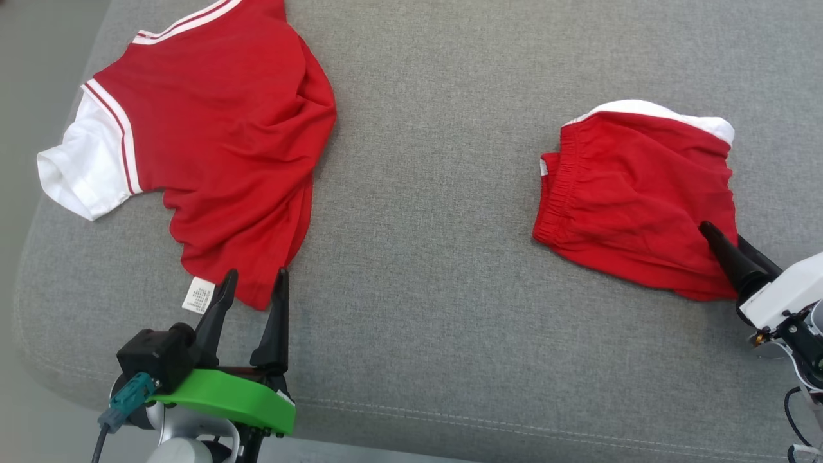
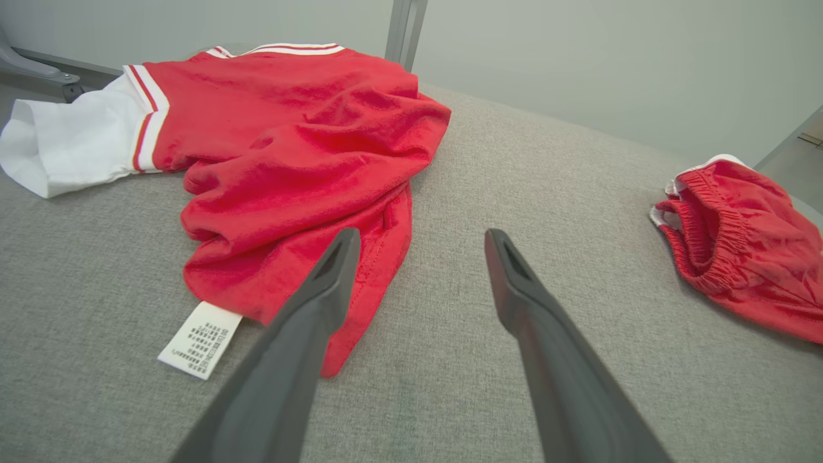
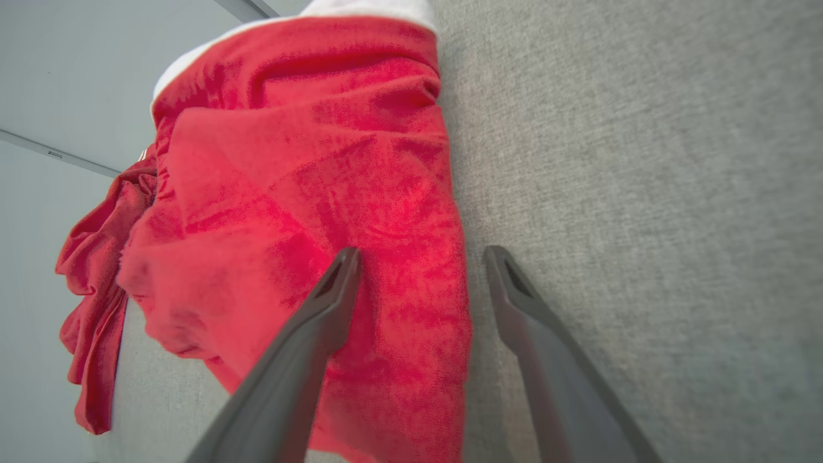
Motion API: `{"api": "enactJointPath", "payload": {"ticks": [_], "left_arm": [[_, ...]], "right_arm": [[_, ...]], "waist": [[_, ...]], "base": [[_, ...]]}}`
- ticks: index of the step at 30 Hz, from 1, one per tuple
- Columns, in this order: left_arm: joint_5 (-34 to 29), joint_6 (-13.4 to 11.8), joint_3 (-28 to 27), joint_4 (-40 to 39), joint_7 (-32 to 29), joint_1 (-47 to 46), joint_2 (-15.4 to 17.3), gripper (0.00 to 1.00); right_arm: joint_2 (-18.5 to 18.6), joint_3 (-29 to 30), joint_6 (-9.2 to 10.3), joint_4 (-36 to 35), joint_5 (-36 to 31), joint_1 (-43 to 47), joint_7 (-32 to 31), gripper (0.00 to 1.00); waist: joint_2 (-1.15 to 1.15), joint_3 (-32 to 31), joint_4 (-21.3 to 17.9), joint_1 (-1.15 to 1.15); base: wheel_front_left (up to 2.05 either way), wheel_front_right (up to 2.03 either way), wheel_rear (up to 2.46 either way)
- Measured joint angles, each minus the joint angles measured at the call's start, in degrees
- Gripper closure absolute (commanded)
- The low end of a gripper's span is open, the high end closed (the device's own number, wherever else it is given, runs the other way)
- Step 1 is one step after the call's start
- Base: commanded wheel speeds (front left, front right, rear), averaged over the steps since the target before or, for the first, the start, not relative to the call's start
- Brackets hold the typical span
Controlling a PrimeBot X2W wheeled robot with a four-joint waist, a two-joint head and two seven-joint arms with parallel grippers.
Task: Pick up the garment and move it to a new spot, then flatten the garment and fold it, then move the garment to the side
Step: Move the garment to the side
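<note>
1. Dark fingers of the left gripper [image 1: 256, 275] are spread wide at the lower left of the head view and hold nothing. Their tips sit at the near hem of a red T-shirt [image 1: 218, 128].
2. From the left wrist, the left gripper [image 2: 422, 236] has one finger over the hem of the red T-shirt [image 2: 289, 161] and the other over bare cushion.
3. A white care label [image 1: 198, 294] sticks out from the hem, just beside the left finger.
4. The right gripper [image 1: 720, 235], at the lower right, is also spread wide and grips nothing. It points up and left onto the near right corner of a pair of red shorts [image 1: 643, 193].
5. From the right wrist, the right gripper [image 3: 422, 252] straddles the side edge of the red shorts [image 3: 308, 193], with one finger over cloth and one over cushion.
6. The T-shirt's long axis runs from the collar at the far edge of the head view to the hem nearest the robot, leaning slightly right. Its white sleeve [image 1: 80, 164] points left, close to the cushion's rounded left edge.
7. The shorts lie bunched, with the elastic waistband [image 1: 556, 186] facing left towards the middle and a white band along the far side.
8. Both garments rest on a grey fabric cushion [image 1: 437, 193]. A wide bare stretch lies between them, and the stitched front edge runs along the bottom.
</note>
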State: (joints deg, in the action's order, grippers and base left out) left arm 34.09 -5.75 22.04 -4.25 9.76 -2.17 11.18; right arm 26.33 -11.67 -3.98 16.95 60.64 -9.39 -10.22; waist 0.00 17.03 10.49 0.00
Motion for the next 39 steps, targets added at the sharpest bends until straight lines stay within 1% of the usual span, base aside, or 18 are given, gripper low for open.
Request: {"api": "enactJointPath", "payload": {"ticks": [5,13,14,15,16,17,18,23,29,30,32,34,36,39], "left_arm": [[0.0,-0.3,0.2,-0.2,-0.3,0.0,-0.2,0.00],[0.1,-0.3,0.2,-0.9,-0.7,0.2,-0.6,0.00],[0.1,-0.3,0.2,-1.0,-0.7,0.2,-0.6,0.00],[0.1,-0.3,0.2,-1.1,-0.7,0.3,-0.6,0.00],[0.1,-0.3,0.2,-1.2,-0.7,0.4,-0.6,0.00],[0.1,-0.3,0.2,-1.3,-0.8,0.4,-0.7,0.00],[0.1,-0.3,0.2,-1.3,-0.9,0.4,-0.7,0.00],[0.1,-0.3,0.3,-1.6,-1.2,0.4,-0.9,0.00],[0.1,-0.4,0.2,-2.3,-1.5,0.9,-0.9,0.00],[0.1,-0.4,0.2,-2.6,-1.6,1.1,-0.9,0.00],[0.1,-0.4,0.2,-2.9,-1.8,1.2,-0.8,0.00],[0.1,-0.4,0.2,-3.4,-2.2,1.2,-0.7,0.00],[0.1,-0.4,0.2,-3.8,-2.2,1.3,-0.6,0.00],[0.1,-0.4,0.3,-4.6,-2.9,1.3,-0.5,0.00]], "right_arm": [[-0.5,0.2,-0.01,0.1,1.0,-2.1,-0.7,0.00],[-2.9,0.5,0.02,1.9,3.9,-4.7,-2.0,0.00],[-2.9,0.6,0.02,2.1,4.0,-4.9,-2.3,0.09],[-2.9,0.6,0.02,2.4,4.0,-5.3,-2.5,0.47],[-3.0,0.6,0.02,2.5,4.0,-5.7,-2.5,0.71],[-3.0,0.5,0.02,2.6,4.0,-6.1,-2.5,0.71],[-3.0,0.5,0.02,2.7,4.0,-6.5,-2.5,1.00],[-2.0,0.2,-0.04,3.1,3.6,-8.1,-3.1,1.00],[2.0,1.0,0.09,3.3,1.8,-11.0,-4.2,1.00],[2.9,1.2,0.53,3.2,1.5,-11.8,-4.5,1.00],[4.4,1.4,0.70,3.2,0.7,-13.7,-5.1,1.00],[5.4,1.6,1.60,3.1,0.0,-15.5,-5.7,1.00],[5.8,1.8,1.66,3.0,-0.2,-16.5,-6.1,1.00],[7.1,2.8,3.19,2.7,-0.3,-19.3,-6.7,1.00]], "waist": [[0.00,0.3,0.9,0.00],[0.00,0.4,1.8,0.00],[0.00,0.4,1.9,0.00],[0.00,0.4,1.9,0.00],[0.00,0.5,2.0,0.00],[0.00,0.5,2.1,0.00],[0.00,0.5,2.2,0.00],[0.00,0.7,2.5,0.00],[0.00,1.0,2.9,0.00],[0.00,1.2,2.9,0.00],[0.00,1.7,2.9,0.00],[0.00,2.3,2.9,0.00],[0.00,2.6,2.9,0.00],[0.00,3.8,2.8,0.00]], "base": [[0.00,0.00,0.00],[0.00,0.00,0.00],[0.00,0.00,0.00],[0.00,0.00,0.00],[0.00,0.00,0.00],[0.00,0.00,0.00],[0.00,0.00,0.00],[0.00,0.00,0.00],[0.00,0.00,0.00],[0.00,0.00,0.00],[0.00,0.00,0.00],[0.00,0.00,0.00],[0.00,0.00,0.00],[0.00,0.00,0.00]]}}
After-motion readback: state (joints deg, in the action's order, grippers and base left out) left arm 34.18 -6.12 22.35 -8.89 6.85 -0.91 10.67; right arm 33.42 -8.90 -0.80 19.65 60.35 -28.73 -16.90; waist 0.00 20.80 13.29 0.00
